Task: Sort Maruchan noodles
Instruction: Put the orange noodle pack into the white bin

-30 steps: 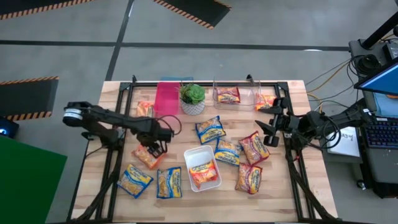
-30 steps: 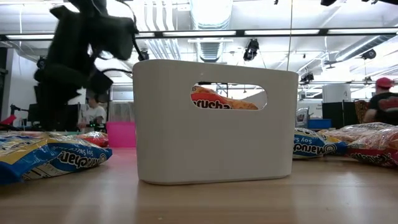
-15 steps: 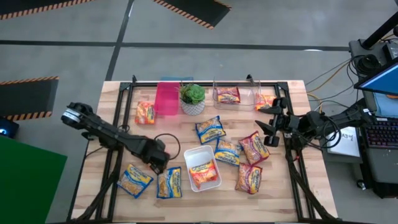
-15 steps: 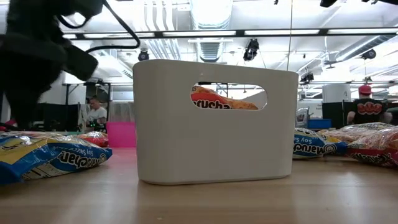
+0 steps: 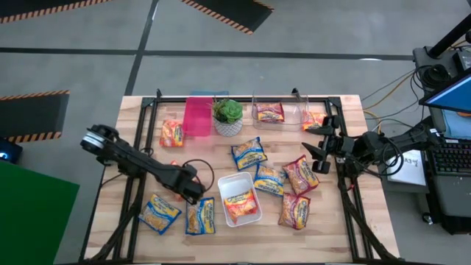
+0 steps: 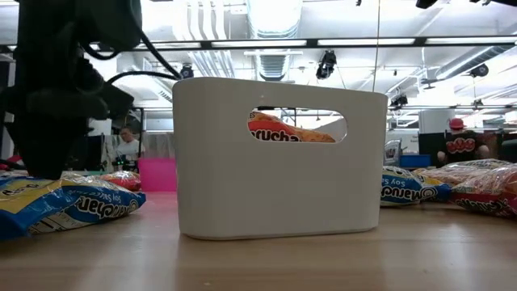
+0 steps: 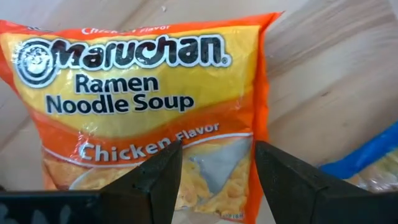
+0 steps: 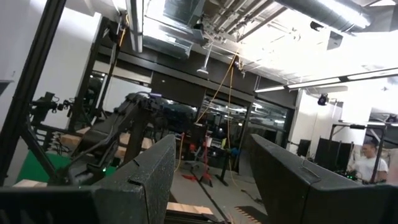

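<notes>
orange chicken-flavor packet point(image 7: 143, 106) lying flat on the wooden table point(image 5: 346, 221), just left of the white bin point(image 5: 239, 199), face up and right under the left gripper point(image 7: 211, 171). fingers parted to either side of the packet's lower half, poised over it, not yet pinched. a second ago that gripper higher up and farther from the white bin, over a packet there; now swung down beside the bin's left wall, so a pick looks about to begin. barely visible from above, that packet mostly hidden beneath the arm.

inside the white bin, one orange packet already. left of the bin, two blue-edged packets point(image 5: 159, 213) near the table's front edge. right of the bin, more blue and red-pink packets point(image 5: 300, 175) scattered, unsorted. far behind the bin, a pink bin point(image 5: 196, 116), a potted plant point(image 5: 227, 112) and a clear container point(image 5: 271, 112) holding another packet.

right gripper point(image 5: 318, 151) well right of the white bin, waiting, fingers apart and holding nothing, unmoved over the last second. most sorting left to do.
</notes>
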`<state>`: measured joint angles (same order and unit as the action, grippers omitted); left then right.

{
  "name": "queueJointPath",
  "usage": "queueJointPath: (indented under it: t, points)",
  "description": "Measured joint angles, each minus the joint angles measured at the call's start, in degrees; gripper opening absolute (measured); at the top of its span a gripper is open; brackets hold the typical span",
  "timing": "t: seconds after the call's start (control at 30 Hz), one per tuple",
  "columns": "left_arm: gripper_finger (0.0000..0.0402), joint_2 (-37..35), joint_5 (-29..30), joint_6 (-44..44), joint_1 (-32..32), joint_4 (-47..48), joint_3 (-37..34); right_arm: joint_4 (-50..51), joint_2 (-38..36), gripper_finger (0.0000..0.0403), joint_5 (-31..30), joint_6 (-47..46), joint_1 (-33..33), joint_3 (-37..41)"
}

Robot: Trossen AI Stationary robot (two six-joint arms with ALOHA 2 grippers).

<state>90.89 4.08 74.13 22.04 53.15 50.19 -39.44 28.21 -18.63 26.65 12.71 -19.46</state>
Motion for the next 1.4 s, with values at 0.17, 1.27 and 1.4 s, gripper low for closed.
queueJointPath:
  t: [0.17,1.27,1.4]
  points:
    - [0.0185,3.83,0.79,-0.09,0.02,0.31,0.07,-0.02,0.0,0.0192,0.0,0.17,0.0,0.0]
    - [0.0002,-4.34,11.11,-18.93,0.04,-1.1,5.72,-0.02,0.0,0.0192,-0.02,0.04,0.0,0.0]
    - [0.0001,-9.48,13.91,-24.3,0.04,-6.95,6.19,-0.02,0.0,0.0192,-0.01,-0.01,0.0,0.0]
